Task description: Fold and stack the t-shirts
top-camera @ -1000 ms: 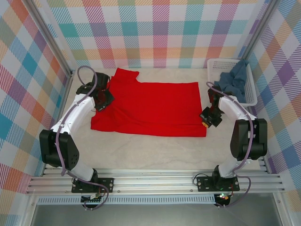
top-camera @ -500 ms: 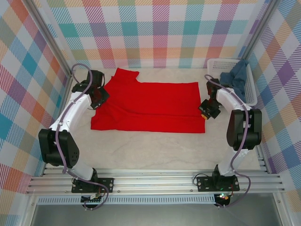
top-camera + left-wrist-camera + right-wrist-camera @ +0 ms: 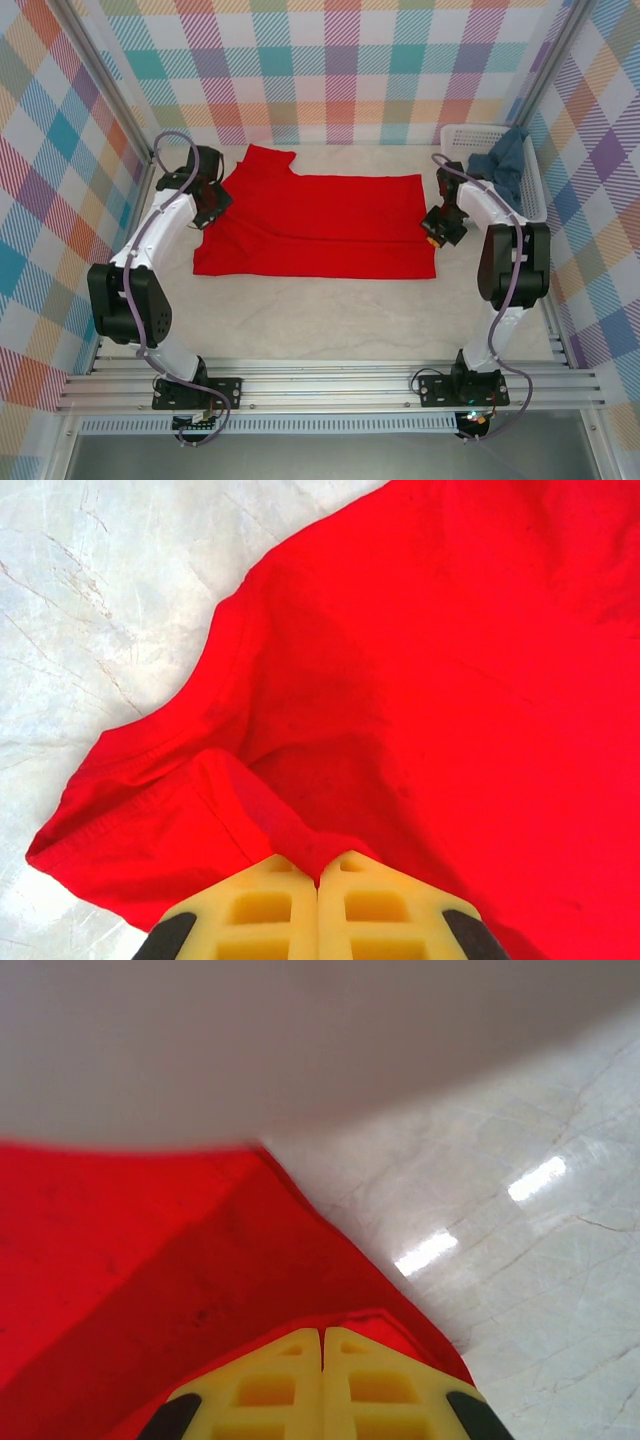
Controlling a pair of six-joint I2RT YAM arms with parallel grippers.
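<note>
Bright red cloth t-shirt (image 3: 320,225): spread flat on pale marbled table (image 3: 320,310), left of white plastic lattice basket (image 3: 460,128). Dusty blue-grey cloth t-shirt (image 3: 500,165): bunched inside basket, per top view.

Left gripper (image 3: 208,205): at red shirt's side farthest from basket. Wrist view adds detail: yellow pads together, raised fold near sleeve pinched between them.

Right gripper (image 3: 435,228): at shirt edge nearest basket. Wrist view: pads clamped on shirt's edge.
</note>
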